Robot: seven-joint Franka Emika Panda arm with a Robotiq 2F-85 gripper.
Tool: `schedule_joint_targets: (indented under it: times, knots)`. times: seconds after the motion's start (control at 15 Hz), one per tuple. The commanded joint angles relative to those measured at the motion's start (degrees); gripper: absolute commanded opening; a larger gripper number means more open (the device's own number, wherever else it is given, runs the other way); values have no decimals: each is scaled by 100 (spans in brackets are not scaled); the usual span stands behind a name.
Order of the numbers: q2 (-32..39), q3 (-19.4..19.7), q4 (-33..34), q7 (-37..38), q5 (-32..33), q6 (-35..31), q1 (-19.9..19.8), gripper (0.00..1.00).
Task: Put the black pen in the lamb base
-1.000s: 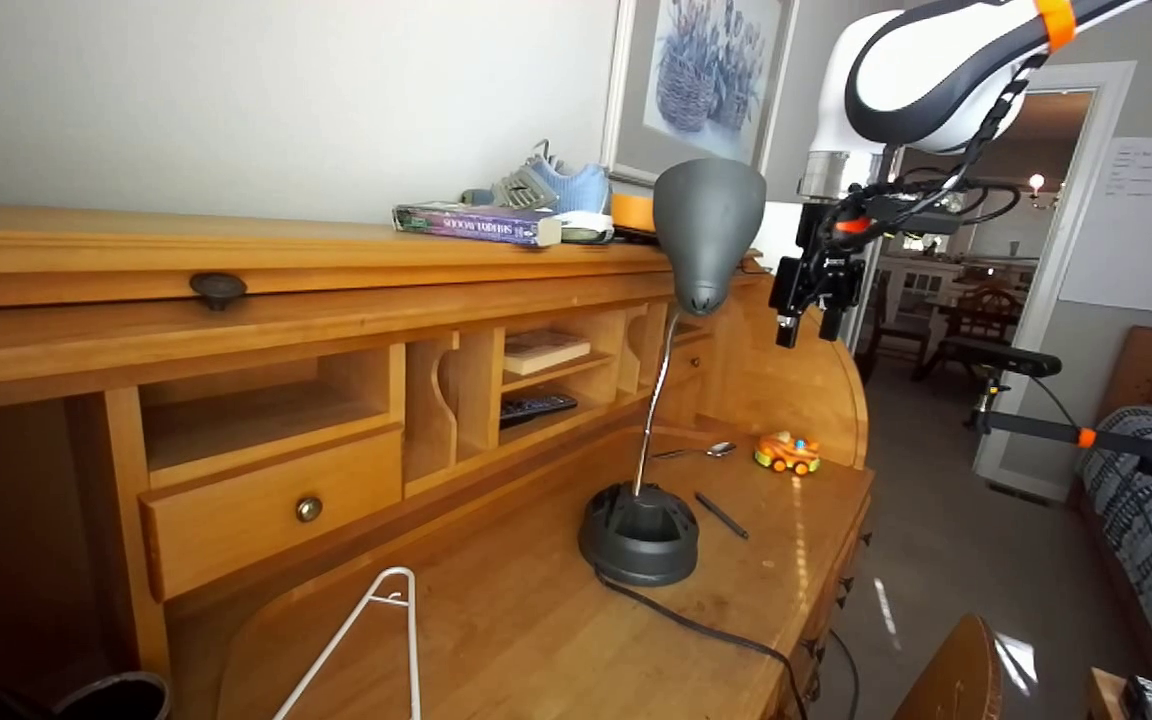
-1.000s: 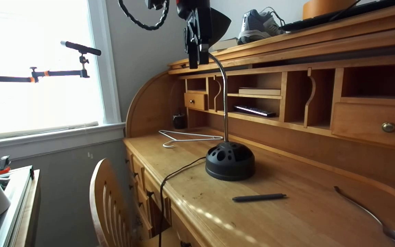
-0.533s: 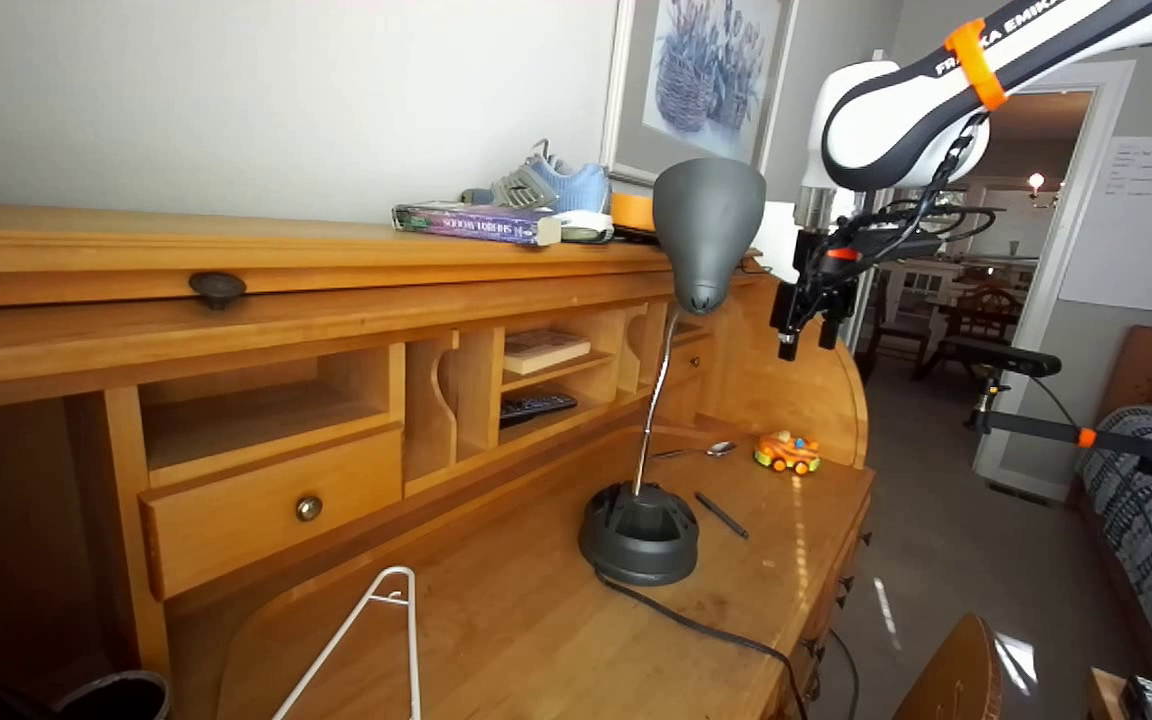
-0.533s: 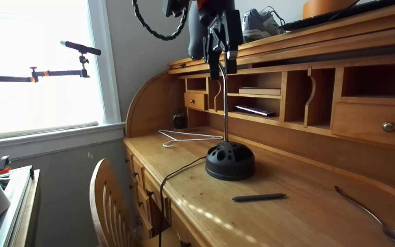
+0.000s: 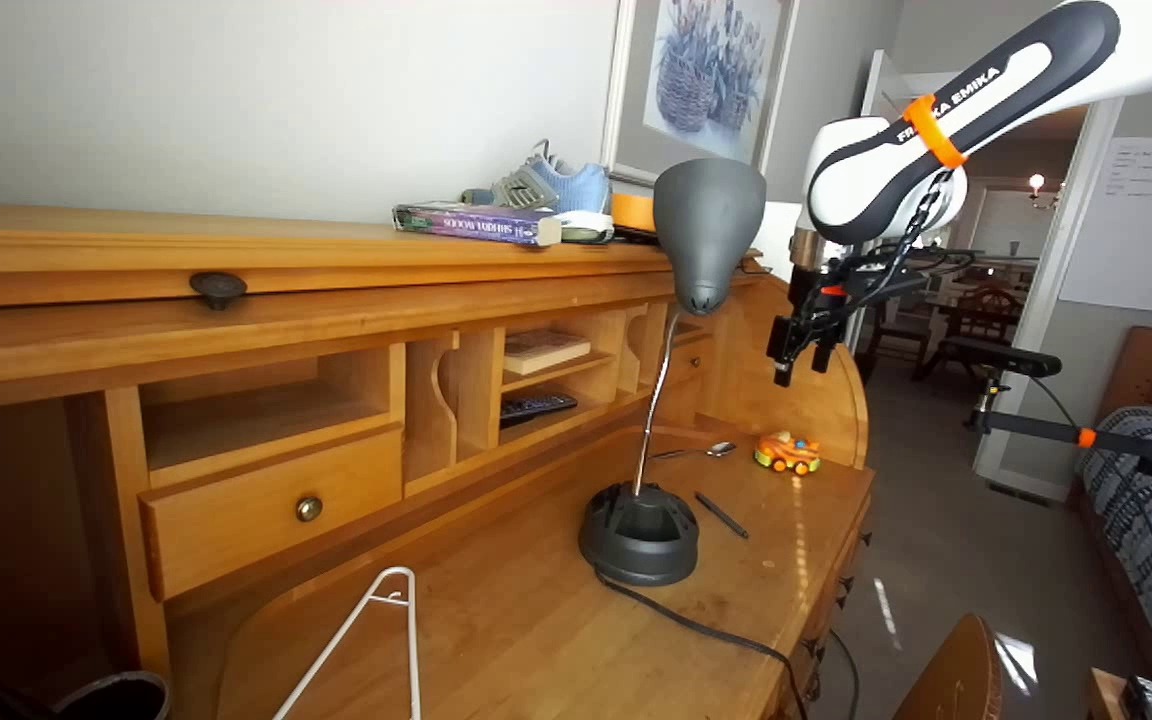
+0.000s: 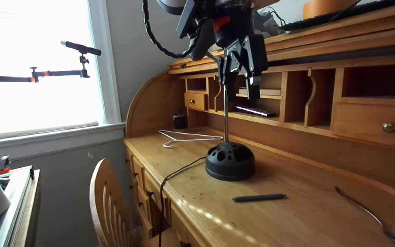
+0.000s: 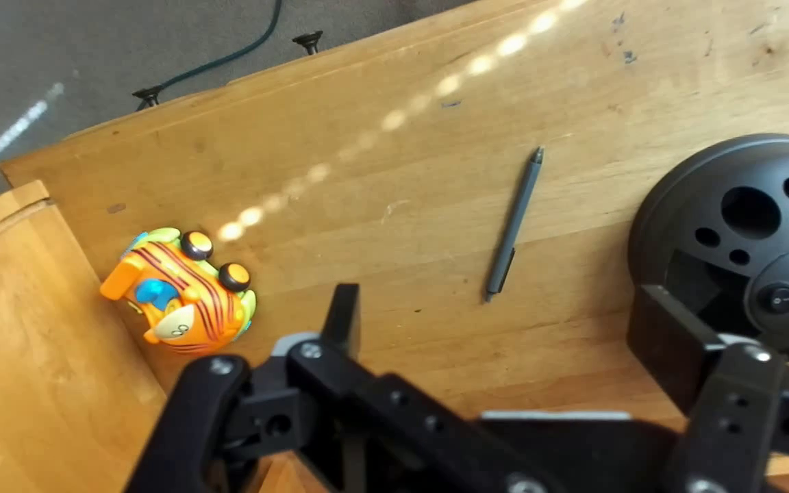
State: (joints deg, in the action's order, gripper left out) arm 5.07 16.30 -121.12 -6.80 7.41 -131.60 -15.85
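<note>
Saw pincer (image 6: pixel 242 94) spread wide above desk (image 7: pixel 381 274), holding nothing. Found pen (image 7: pixel 515 222) lying flat on desk, near lamp base (image 6: pixel 230 164) but apart, not yet picked up. Took current step as lining up for grasp. Called, likely, for centring over mid-barrel, turning slightly to pinch squarely across it, descending straight while keeping clear of lamp base, then squeezing lightly at desk level.

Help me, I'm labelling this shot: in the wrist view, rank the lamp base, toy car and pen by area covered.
1. Lamp base, though the picture's edge cuts it off
2. Toy car
3. Pen, long but thin
</note>
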Motion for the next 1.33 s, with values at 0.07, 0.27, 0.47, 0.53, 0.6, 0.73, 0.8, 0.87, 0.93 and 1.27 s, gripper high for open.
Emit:
schedule_joint_targets:
  times: [0.07, 0.27, 0.47, 0.53, 0.6, 0.73, 0.8, 0.87, 0.93, 1.27]
  knots:
    - [-28, -22, 25, -3, -1, 18, -15, 100]
    - [11, -28, 70, 5, -38, 91, -13, 100]
    - [523, -40, 403, 159, -161, -35, -25, 100]
    - [661, -46, 494, 186, -165, -58, -27, 100]
    - [855, -51, 615, 249, -197, -83, -35, 100]
    - [1159, -98, 809, 54, -346, -124, -86, 100]
    - [1316, -124, 902, -40, -416, -164, -124, 100]
    - [1483, -171, 1014, -250, -494, -173, -180, 100]
    - [1619, -208, 1112, -327, -566, -181, -218, 100]
    - [2394, -442, 1601, -607, -927, -738, -509, 100]
